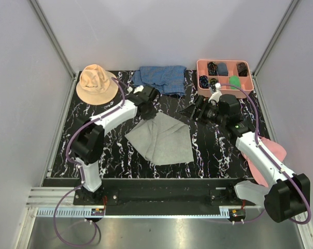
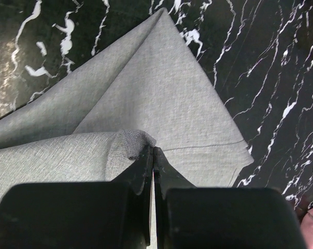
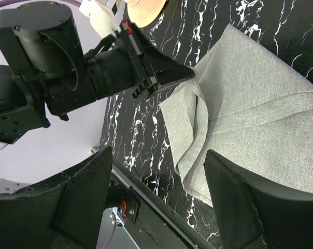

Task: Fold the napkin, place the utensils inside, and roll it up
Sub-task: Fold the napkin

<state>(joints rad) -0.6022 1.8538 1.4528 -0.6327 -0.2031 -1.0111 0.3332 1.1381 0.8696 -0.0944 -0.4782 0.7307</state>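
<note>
The light-grey napkin point(image 1: 162, 138) lies partly folded on the black marble table, one fold lifted. My left gripper point(image 1: 152, 110) is shut on that fold, short of the far corner; in the left wrist view the jaws point(image 2: 153, 151) pinch a small fold of the cloth point(image 2: 161, 98). My right gripper point(image 1: 188, 111) is open and empty, just right of the napkin's far corner. In the right wrist view its fingers point(image 3: 234, 199) stand wide apart above the napkin's edge point(image 3: 250, 104), facing the left gripper point(image 3: 169, 77). The utensils are out of view.
An orange hat point(image 1: 96, 83) sits at the back left and a blue checked cloth point(image 1: 161, 79) at the back middle. A pink tray point(image 1: 200, 69) with small dark items is at the back right. A pink pouch point(image 1: 270, 150) lies under the right arm.
</note>
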